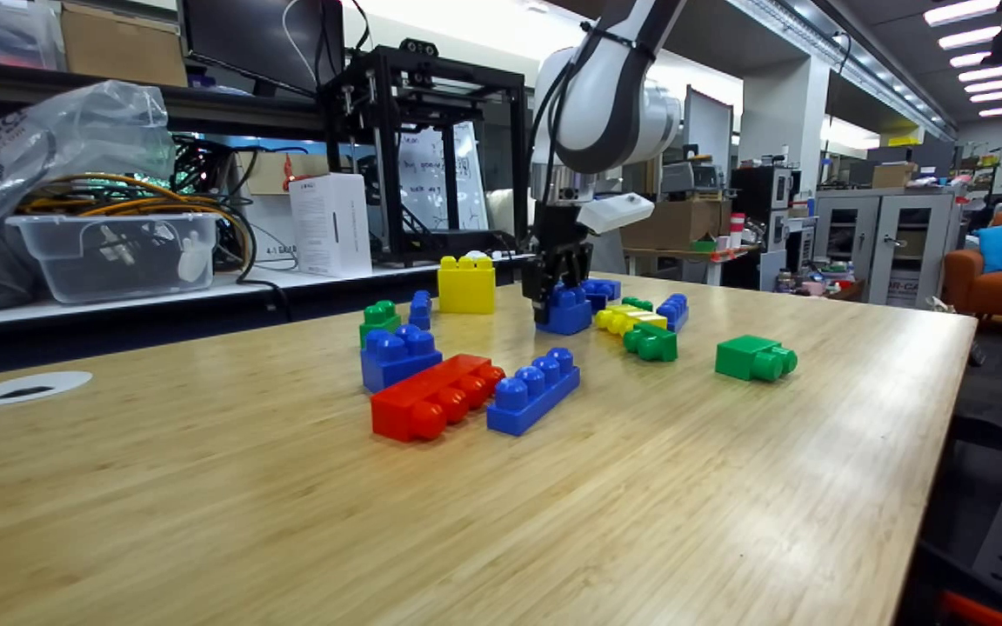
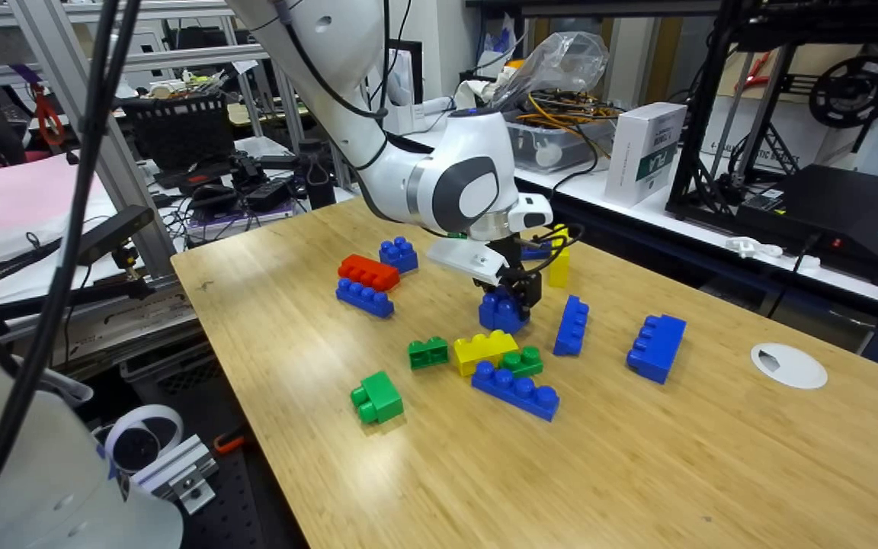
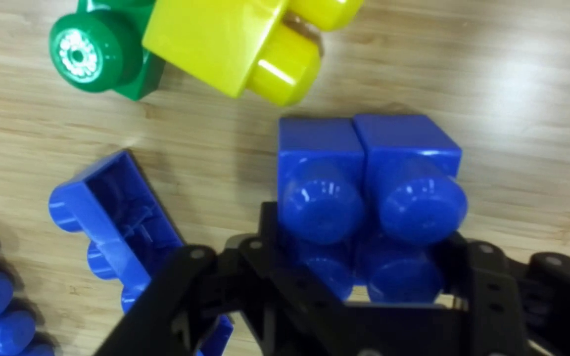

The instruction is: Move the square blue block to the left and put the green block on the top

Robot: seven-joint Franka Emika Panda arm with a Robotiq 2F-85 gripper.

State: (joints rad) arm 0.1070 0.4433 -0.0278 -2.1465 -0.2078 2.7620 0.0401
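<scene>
The square blue block [image 3: 322, 198] stands on the table, studs up, a seam running down its middle. My gripper [image 3: 364, 232] straddles it, one black finger against each side, and looks shut on it. Both exterior views show the gripper [image 1: 564, 303] low over the block [image 2: 498, 316], partly covering it. As for the green block, two small dark-green bricks lie close by: one [image 2: 427, 353] on its side and another [image 2: 523, 362] beside the yellow studded brick [image 2: 485, 351]. Which one is meant, I cannot tell. A brighter green brick [image 1: 749, 358] lies farther off.
Around the block lie a narrow blue brick [image 3: 131, 217] on its side, a large blue brick [image 2: 656, 348] and a long blue brick [image 2: 515, 391]. A tall yellow block [image 1: 466, 289] stands behind. Farther away are a red brick [image 1: 431, 396] and another chunky blue brick [image 2: 398, 254].
</scene>
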